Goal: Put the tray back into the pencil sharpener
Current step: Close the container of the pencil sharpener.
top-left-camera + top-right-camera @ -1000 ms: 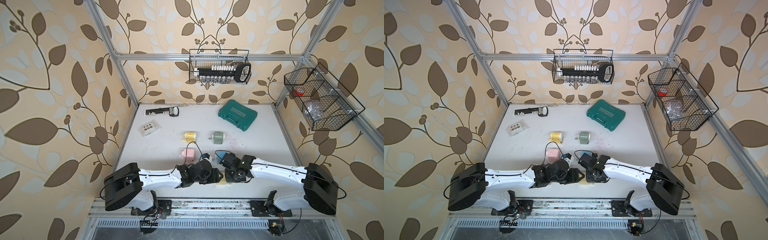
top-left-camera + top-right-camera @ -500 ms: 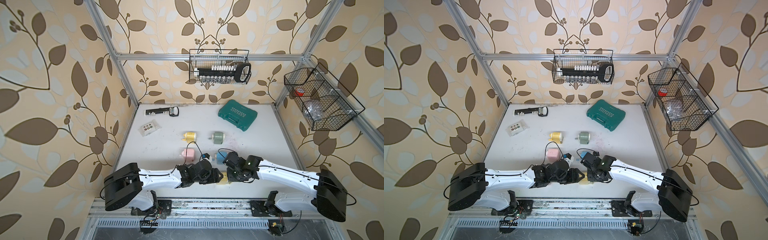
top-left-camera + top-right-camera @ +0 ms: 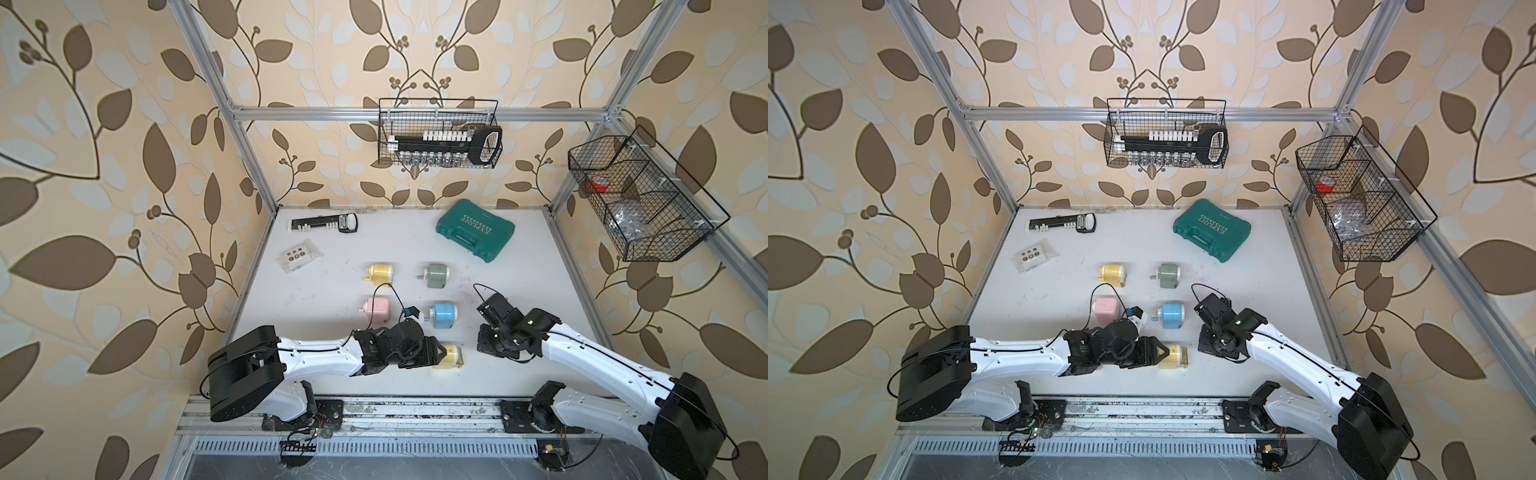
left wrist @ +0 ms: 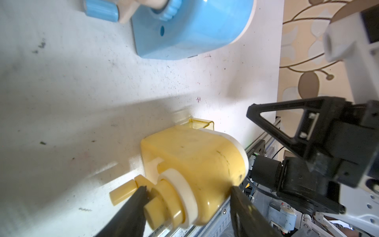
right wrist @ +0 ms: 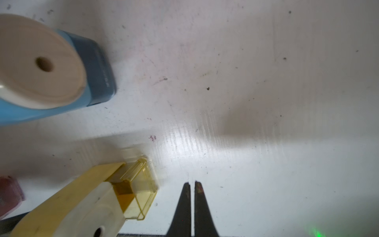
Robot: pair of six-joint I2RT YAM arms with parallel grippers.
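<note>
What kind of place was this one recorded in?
Likely a staged robot test cell: wallpapered panels on an aluminium frame, left arm and right arm bolted to a rail, a hanging wire basket, near yellow pencil sharpener on a white table.

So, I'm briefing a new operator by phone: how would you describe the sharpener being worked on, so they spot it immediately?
Find the white table, then its front edge nearest the arm bases. There the left tool grips a pale yellow sharpener in front of the blue sharpener. Unlike the other yellow sharpener in the back row, its clear yellow tray sticks partway out.
</note>
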